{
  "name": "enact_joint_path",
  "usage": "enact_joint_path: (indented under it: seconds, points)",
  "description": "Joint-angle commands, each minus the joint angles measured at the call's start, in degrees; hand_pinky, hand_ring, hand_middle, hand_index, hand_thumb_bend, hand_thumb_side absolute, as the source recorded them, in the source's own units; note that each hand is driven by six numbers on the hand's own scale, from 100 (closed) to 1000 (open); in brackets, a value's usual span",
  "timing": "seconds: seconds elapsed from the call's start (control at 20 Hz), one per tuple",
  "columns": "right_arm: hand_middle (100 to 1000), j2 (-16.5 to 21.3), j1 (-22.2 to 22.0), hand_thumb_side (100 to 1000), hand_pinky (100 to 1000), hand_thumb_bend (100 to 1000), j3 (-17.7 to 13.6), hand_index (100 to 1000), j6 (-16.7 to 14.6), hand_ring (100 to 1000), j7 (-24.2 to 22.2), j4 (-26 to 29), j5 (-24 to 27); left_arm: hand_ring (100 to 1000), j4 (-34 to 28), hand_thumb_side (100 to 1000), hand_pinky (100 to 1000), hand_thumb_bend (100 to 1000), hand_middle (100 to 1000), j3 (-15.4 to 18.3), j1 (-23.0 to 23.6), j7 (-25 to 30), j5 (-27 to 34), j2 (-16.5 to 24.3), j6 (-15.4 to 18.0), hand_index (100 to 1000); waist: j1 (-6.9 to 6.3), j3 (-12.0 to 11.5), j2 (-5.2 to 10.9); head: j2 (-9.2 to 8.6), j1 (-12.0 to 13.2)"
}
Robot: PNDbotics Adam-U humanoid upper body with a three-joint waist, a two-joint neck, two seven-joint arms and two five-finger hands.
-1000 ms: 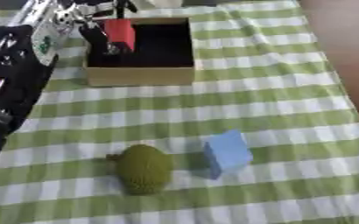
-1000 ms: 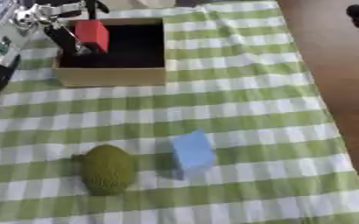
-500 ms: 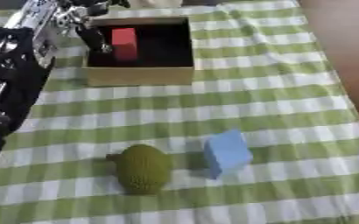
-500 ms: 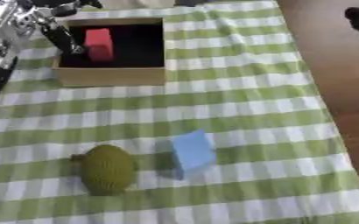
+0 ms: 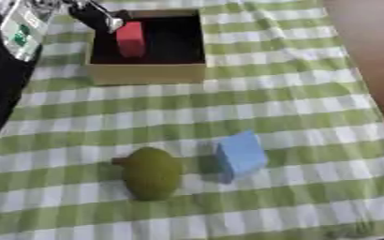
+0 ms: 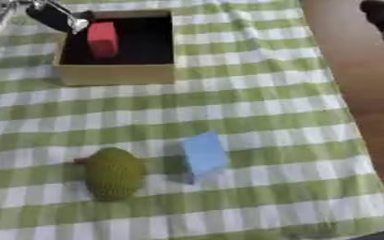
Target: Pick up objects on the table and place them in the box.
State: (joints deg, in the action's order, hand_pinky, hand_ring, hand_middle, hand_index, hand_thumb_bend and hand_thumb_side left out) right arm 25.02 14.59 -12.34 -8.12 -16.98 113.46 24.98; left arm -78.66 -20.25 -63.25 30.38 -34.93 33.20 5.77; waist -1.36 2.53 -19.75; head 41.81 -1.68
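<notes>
While red block (image 5: 130,38) lies boxed, no writing reads.

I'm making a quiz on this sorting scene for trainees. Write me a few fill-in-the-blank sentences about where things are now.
1. The red block lies inside the ____.
2. The blue cube sits to the ____ of the green fruit.
3. The left hand is above the box's far ____ corner.
4. The tablecloth is checked white and ____.

Missing words: box; right; left; green

Open cloth separates box (image 5: 146,72) from green fruit (image 5: 152,172) and blue block (image 5: 241,154).
</notes>
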Motion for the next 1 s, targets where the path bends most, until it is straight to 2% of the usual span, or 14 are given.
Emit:
enact_joint_path:
  seconds: [0.05,0.1,0.35,0.4,0.45,0.5,0.7,0.8,1.0]
  points:
    - [623,1.9,0.3,573,1000,100,-0.6,900,0.0,867,0.4,1.1,0.2,864,-12.3,147,863,150,784,-2.7,1.9,2.0,8.3,6.8,-3.5,899,-0.66,-0.3,2.65,0.57,-0.8]
    - [623,1.9,0.3,573,1000,100,-0.6,900,0.0,867,0.5,1.1,0.2,862,-15.7,189,860,141,783,-3.6,3.3,2.4,10.3,8.4,-4.8,899,-0.66,-0.4,2.79,0.69,-0.9]
    - [623,1.9,0.2,572,1000,100,-0.5,899,0.0,867,0.7,1.1,0.5,857,-31.7,249,854,113,780,-5.7,9.5,3.9,17.8,15.0,-11.1,898,-0.37,-0.9,3.3,1.19,-1.5]
    - [623,1.9,0.2,573,1000,100,-0.5,899,-0.1,867,0.7,1.1,0.5,856,-33.9,254,852,196,779,-5.9,10.2,4.3,18.9,15.9,-12.0,897,-0.28,-0.9,3.38,1.27,-1.6]
    - [623,1.9,0.2,572,1000,100,-0.5,899,-0.1,867,0.7,1.1,0.6,856,-35.0,276,852,108,779,-6.4,10.6,4.8,20.0,16.4,-12.2,897,-0.19,-1.0,3.48,1.34,-1.6]
    - [623,1.9,0.2,573,1000,100,-0.5,899,-0.1,867,0.8,1.1,0.7,854,-35.4,300,850,100,777,-6.8,11.1,5.1,21.5,16.6,-13.0,897,-0.12,-1.1,3.57,1.4,-1.5]
    - [623,1.8,0.3,572,1000,100,-0.4,899,0.0,867,0.9,1.1,1.0,854,-35.9,405,848,100,778,-9.4,12.5,7.4,22.9,17.4,-11.0,897,0.17,-1.6,4.01,1.89,-1.6]
    - [624,1.8,0.2,573,1000,100,-0.4,899,0.0,867,1.0,1.1,1.1,853,-35.9,448,845,100,777,-10.1,14.1,8.5,22.7,17.6,-11.1,897,0.21,-1.7,4.22,2.13,-1.6]
    - [623,1.7,0.1,573,1000,100,-0.4,899,0.1,867,1.1,1.1,1.2,851,-35.9,472,842,100,777,-10.6,17.6,8.9,21.7,16.7,-12.0,898,0.28,-1.9,4.55,2.3,-1.8]
